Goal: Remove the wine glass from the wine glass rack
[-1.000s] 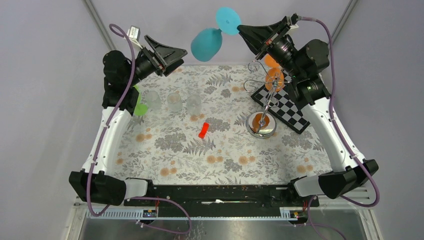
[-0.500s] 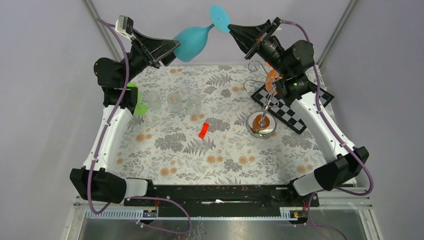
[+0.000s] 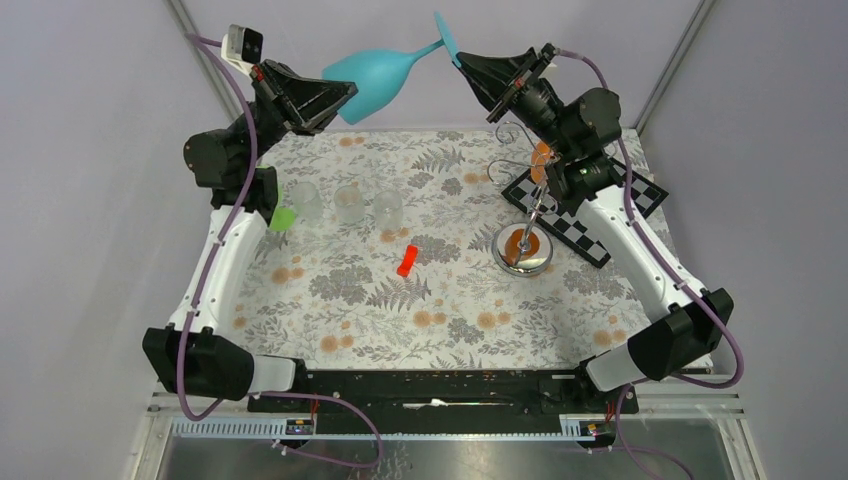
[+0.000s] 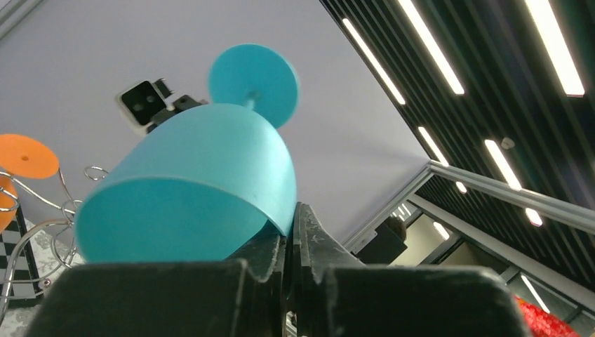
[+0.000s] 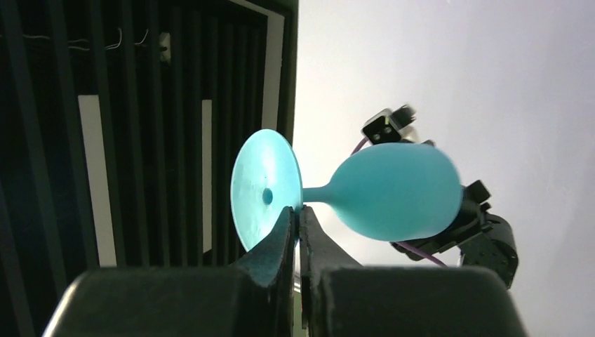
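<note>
A teal wine glass (image 3: 365,75) lies nearly level in the air above the far edge of the table, held between both arms. My left gripper (image 3: 343,97) is shut on the rim of its bowl (image 4: 203,182). On the other side, my right gripper (image 3: 463,56) is shut on the edge of its round foot (image 5: 263,189). The wine glass rack (image 3: 523,250) stands on its shiny disc base at the right, below the right wrist. Orange glasses (image 3: 545,155) hang from its wire arms.
Three clear glasses (image 3: 348,203) stand in a row at the back left of the floral cloth. A small red piece (image 3: 406,260) lies near the middle. A green object (image 3: 283,217) sits by the left arm. A chequered board (image 3: 580,222) lies behind the rack.
My left gripper has risen to the bowl and shut on its rim. The glass has swung from hanging down to nearly level and shifted left with the right gripper.
</note>
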